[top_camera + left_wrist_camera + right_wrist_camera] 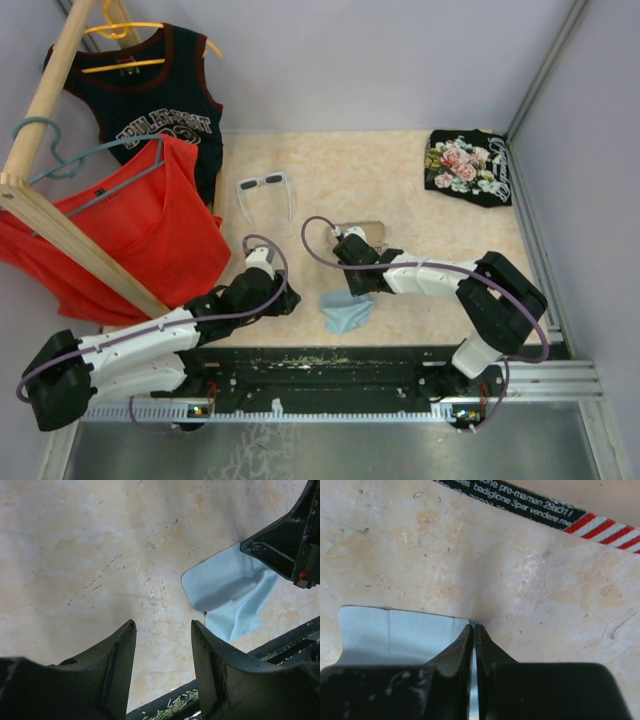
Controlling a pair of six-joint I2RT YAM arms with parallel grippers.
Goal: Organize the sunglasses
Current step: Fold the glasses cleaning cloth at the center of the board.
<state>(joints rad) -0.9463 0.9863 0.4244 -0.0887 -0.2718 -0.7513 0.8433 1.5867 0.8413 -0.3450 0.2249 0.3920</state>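
Observation:
The white sunglasses (265, 185) lie open on the table, far from both grippers, next to the red shirt. My right gripper (352, 290) is low over the table; in the right wrist view (474, 627) its jaws are shut on the edge of the small light-blue cloth (395, 630). The cloth (347, 312) lies near the table's front edge. The flag-print case (362, 232) sits just behind the right gripper, and its striped edge shows in the right wrist view (600, 522). My left gripper (162, 630) is open and empty over bare table, left of the cloth (225, 590).
A wooden rack (60, 225) with a red shirt (140, 235) and a dark jersey (155, 100) on hangers fills the left side. A black floral garment (468, 165) lies at the back right. The table's black front rail (330, 365) runs close under both grippers.

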